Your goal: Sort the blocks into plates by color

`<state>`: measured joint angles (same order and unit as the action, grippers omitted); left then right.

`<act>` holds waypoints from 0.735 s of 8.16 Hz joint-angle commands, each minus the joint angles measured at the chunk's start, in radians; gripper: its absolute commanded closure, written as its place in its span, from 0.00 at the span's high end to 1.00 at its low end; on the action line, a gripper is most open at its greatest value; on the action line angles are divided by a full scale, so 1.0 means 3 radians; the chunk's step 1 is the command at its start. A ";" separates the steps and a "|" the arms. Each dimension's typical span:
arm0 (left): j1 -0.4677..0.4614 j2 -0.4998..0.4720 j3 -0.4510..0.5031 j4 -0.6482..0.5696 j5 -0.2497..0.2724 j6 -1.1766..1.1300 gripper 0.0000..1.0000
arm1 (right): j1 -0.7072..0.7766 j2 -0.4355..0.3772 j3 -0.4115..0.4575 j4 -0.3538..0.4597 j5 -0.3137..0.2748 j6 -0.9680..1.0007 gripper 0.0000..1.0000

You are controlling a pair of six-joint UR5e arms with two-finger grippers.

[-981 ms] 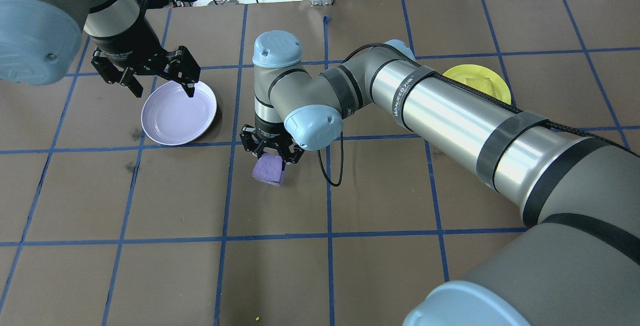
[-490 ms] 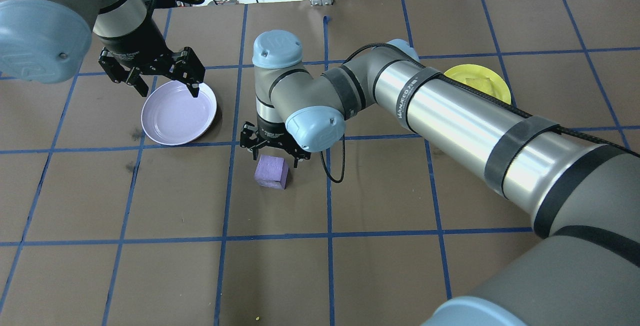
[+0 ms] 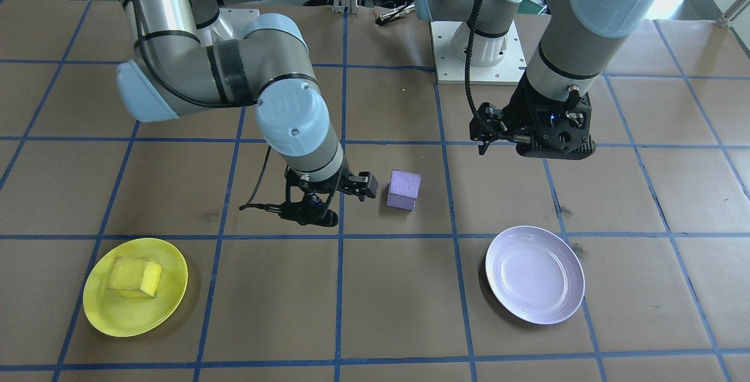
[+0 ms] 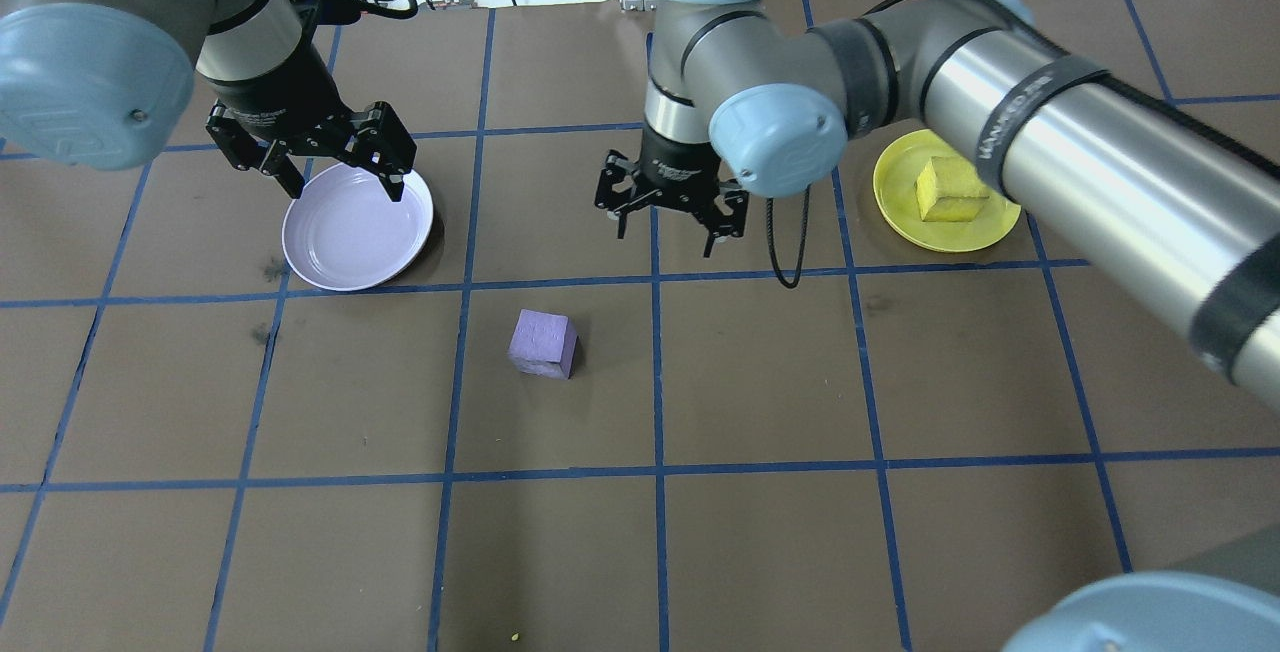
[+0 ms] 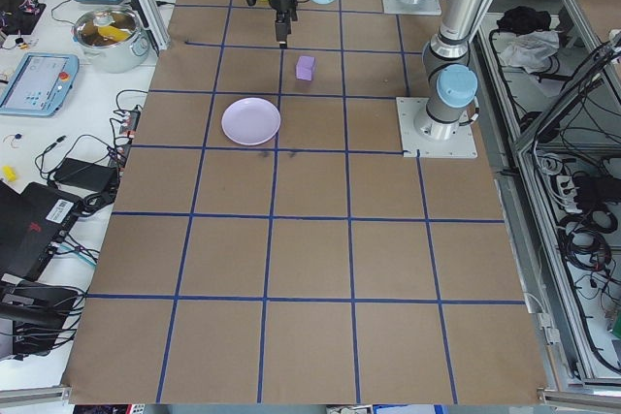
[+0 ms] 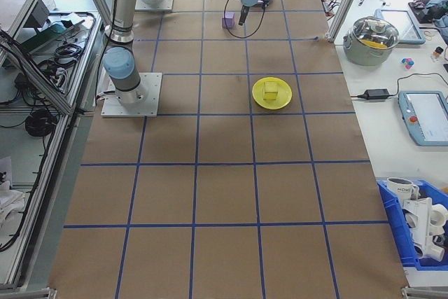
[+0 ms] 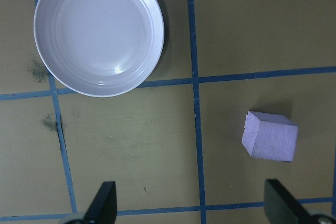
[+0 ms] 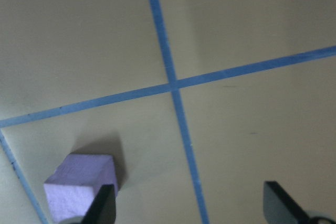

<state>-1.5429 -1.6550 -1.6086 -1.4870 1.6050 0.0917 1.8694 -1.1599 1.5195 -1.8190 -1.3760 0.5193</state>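
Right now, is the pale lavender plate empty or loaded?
Empty. The glossy lavender plate shows a bare inside in the overhead and left wrist views; the small purple foam cube sits on the brown table paper, apart from it.

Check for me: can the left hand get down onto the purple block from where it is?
Probably yes. The purple block sits alone on the paper, nothing around it, and the left hand hangs open high over bare table beside the lavender plate. The right hand is off to the side.

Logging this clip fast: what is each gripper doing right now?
Left gripper: open, empty, high above bare table beside the lavender plate.
Right gripper: open, empty; the purple block sits free on the table.
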 commanded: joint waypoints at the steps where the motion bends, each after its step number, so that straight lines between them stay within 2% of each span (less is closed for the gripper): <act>1: -0.0234 -0.0052 -0.0007 0.0012 -0.0002 -0.0101 1.00 | -0.0564 -0.0590 0.0033 0.0706 -0.0458 -0.0390 1.00; 2: -0.0439 -0.0107 -0.0007 0.0012 -0.0001 -0.0116 1.00 | -0.0697 -0.0780 0.0028 0.0877 -0.0501 -0.0406 1.00; 3: -0.0572 -0.0184 -0.0007 0.0012 0.0004 -0.0117 1.00 | -0.0739 -0.0984 0.0028 0.0909 -0.0531 -0.0401 1.00; 5: -0.0650 -0.0266 -0.0063 0.0012 -0.0001 -0.0112 1.00 | -0.0740 -0.1160 0.0028 0.0889 -0.0689 -0.0412 1.00; 6: -0.0650 -0.0292 -0.0170 0.0164 -0.0017 -0.0106 1.00 | -0.0735 -0.1251 0.0033 0.0873 -0.0680 -0.0417 1.00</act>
<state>-1.7247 -1.7251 -1.6211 -1.4815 1.6045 0.0585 1.6515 -1.4836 1.5284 -1.5525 -1.5588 0.3979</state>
